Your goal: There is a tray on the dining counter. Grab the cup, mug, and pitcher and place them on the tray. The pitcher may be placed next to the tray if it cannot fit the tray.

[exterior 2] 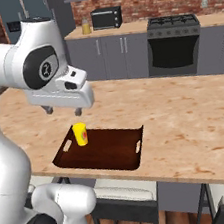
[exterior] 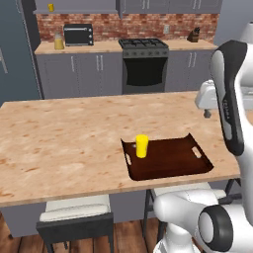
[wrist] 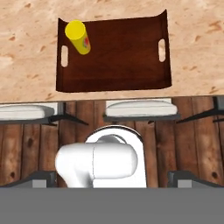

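Observation:
The dark brown tray (exterior: pixel 173 160) lies at the near edge of the tan dining counter (exterior: pixel 64 133). On the tray's left end, by a handle cut-out, stands the tall yellow cup (exterior: pixel 142 146), also in the hand view (wrist: pixel 78 37). My gripper (exterior 2: pixel 62 111) hangs well above the tray, open, with nothing between its fingers. The pitcher (exterior: pixel 59 42) with orange juice stands far off on the grey-cabinet counter beside a black oven box. A small yellow mug (exterior: pixel 51 7) sits on the shelf above it.
White-cushioned stools (wrist: pixel 140 108) stand under the counter's near edge. The black toaster oven (exterior: pixel 78 34) and the stove (exterior: pixel 144 62) line the brick back wall, with a knife block (exterior: pixel 194 34) to the right. Tan countertop stretches left of the tray.

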